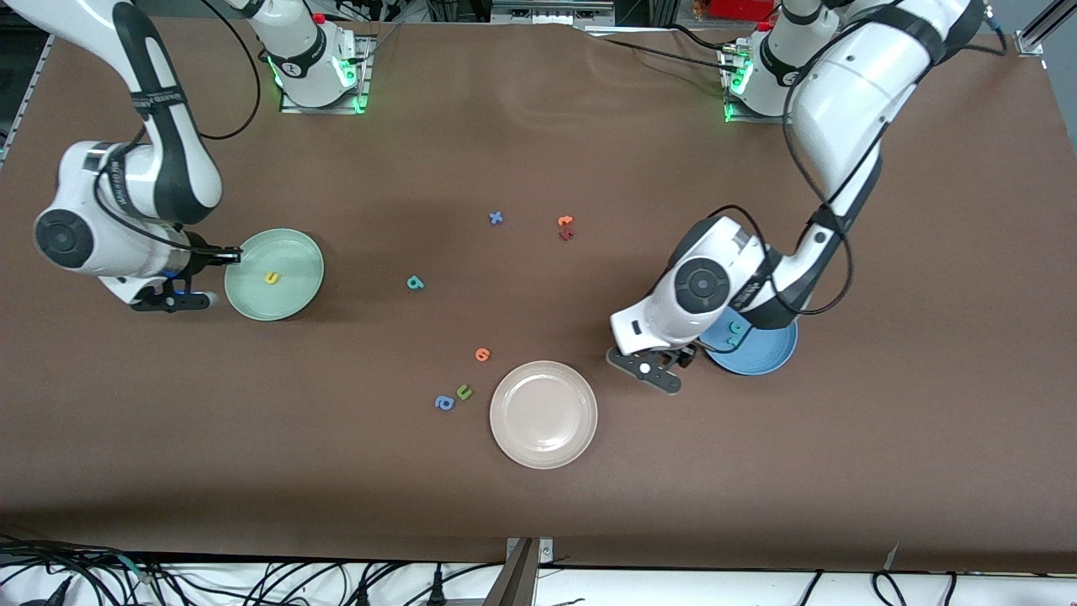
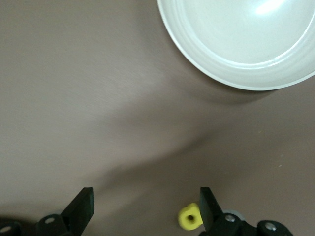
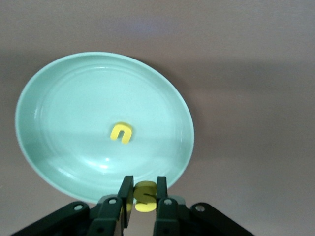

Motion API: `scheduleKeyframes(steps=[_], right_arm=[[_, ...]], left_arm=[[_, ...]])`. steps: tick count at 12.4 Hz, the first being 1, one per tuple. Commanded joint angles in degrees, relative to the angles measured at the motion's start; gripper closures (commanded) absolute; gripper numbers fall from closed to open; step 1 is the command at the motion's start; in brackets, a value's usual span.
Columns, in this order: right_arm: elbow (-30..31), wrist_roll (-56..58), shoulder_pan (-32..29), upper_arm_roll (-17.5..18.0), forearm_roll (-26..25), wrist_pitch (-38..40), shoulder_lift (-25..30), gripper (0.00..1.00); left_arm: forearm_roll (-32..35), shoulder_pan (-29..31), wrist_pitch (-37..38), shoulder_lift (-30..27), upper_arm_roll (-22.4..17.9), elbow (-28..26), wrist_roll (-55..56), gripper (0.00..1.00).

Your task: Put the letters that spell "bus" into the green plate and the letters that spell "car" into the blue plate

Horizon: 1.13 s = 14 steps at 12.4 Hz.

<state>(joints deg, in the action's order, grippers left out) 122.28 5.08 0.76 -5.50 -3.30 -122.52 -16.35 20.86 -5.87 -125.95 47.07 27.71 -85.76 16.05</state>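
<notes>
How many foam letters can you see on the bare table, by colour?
Teal foam letters: 1
Blue foam letters: 2
Orange foam letters: 2
Dark red foam letters: 1
Green foam letters: 1
Yellow foam letters: 1
Total: 8

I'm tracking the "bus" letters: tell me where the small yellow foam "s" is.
The yellow foam "s" is pinched in the right gripper, at the rim of the pale mint-green plate holding the yellow "u".

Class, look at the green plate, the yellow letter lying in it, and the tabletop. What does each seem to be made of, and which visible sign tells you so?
Green plate: probably glazed ceramic or hard plastic; smooth and glossy, with soft highlights and faint rings.
Yellow "u": likely foam; thick, matte, with rounded edges and no shine.
Table: seemingly a brown matte mat or laminate; an even, dull surface with faint sheen.
</notes>
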Motion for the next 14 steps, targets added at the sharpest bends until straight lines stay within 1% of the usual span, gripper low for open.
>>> scheduleKeyframes(steps=[1, 3, 4, 5, 6, 8, 9, 10, 12, 13, 14], right_arm=[[3.05, 0.81, -0.06, 0.05, 0.23, -4.65, -0.61, 1.00], [3.05, 0.81, -0.06, 0.05, 0.23, -4.66, -1.31, 1.00], [3.05, 0.81, -0.06, 0.05, 0.23, -4.57, -1.32, 0.95], [3.05, 0.81, 0.03, 0.05, 0.23, -4.48, -1.32, 0.37], [2.88, 0.37, 0.03, 0.05, 0.31, -4.31, -1.14, 0.02], [2.35, -0.16, 0.11, 0.31, 0.31, -3.08, -0.35, 0.02], [1.05, -1.20, 0.11, 0.57, 0.40, -0.72, 0.17, 0.02], [-1.23, -2.95, 0.20, 1.19, 0.58, 3.13, 0.87, 0.02], [-6.94, -8.12, 0.20, 5.39, 0.93, 10.78, 1.41, 0.02], [-8.71, -10.94, 0.20, 7.76, 2.50, 12.47, 1.41, 0.02], [-9.16, -12.97, 0.29, 9.35, 4.77, 12.40, 1.41, 0.02]], left_arm=[[2.68, -1.95, 0.53, 0.39, -0.29, -2.91, 13.79, 0.01], [4.09, -2.65, 0.53, 0.30, -0.21, -4.41, 15.86, 0.01], [4.10, -2.48, 0.53, 0.30, -0.20, -5.46, 15.86, 0.02], [4.10, -2.39, 0.53, 0.39, -0.20, -6.00, 15.86, 0.09], [3.92, -2.30, 0.53, 0.30, -0.12, -6.09, 16.03, 0.14], [3.83, -2.30, 0.53, 0.39, -0.12, -6.18, 15.95, 0.30], [3.49, -2.21, 0.53, 0.39, -0.12, -6.09, 15.95, 0.41], [3.39, -2.21, 0.53, 0.39, -0.12, -6.09, 16.03, 0.56], [3.31, -2.12, 0.62, 0.39, -0.12, -6.18, 16.12, 0.78], [3.22, -2.13, 0.80, 0.30, -0.12, -6.18, 16.03, 0.81], [3.22, -2.04, 1.06, 0.13, -0.03, -6.09, 15.95, 0.83]])
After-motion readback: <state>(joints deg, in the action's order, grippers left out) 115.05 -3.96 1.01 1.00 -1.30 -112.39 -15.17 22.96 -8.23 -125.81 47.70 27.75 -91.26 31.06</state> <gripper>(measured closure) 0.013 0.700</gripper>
